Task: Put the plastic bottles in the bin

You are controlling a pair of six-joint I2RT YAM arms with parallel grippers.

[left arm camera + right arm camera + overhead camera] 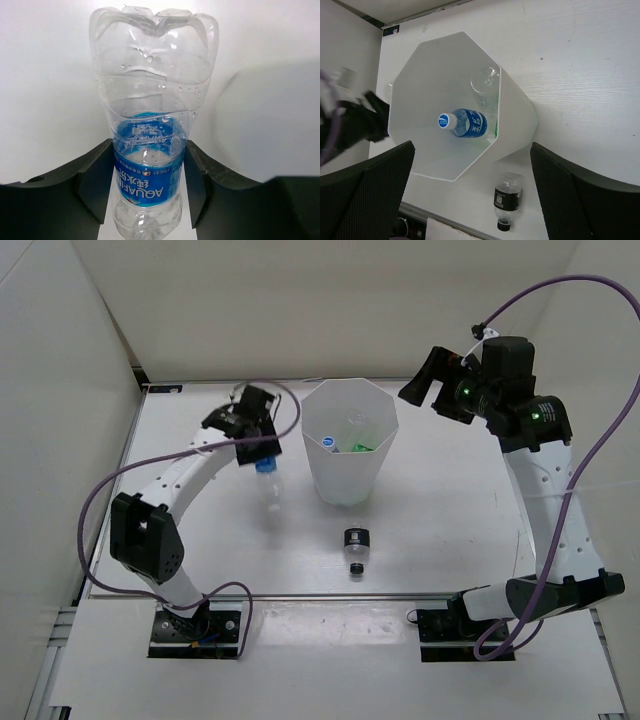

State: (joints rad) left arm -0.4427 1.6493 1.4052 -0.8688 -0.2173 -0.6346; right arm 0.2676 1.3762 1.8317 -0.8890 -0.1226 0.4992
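While the left gripper (260,452) pinches the held bottle (150,125): the step in hand is judged to be carrying that bottle into the bin.
Bin (345,478): upright on the worktop (450,520), mouth upward; a blue-labelled bottle (467,123), a plain clear bottle (484,85) and a green bottle (355,445) lie inside.
Held bottle: clear, blue label, just left of the bin; the fingers (95,185) clamp the label band, base pointing away. Whether it is clear of the worktop cannot be told.
Short black-labelled bottle (356,545): lying on the worktop just in front of the bin, untouched.
Right gripper (471,150): jaws wide apart, empty, raised above and to the right of the bin.
Doing the step well: lift until the base clears the bin's rim, centre over the mouth, then release. The thin wall probably calls for a firm but gentle squeeze.
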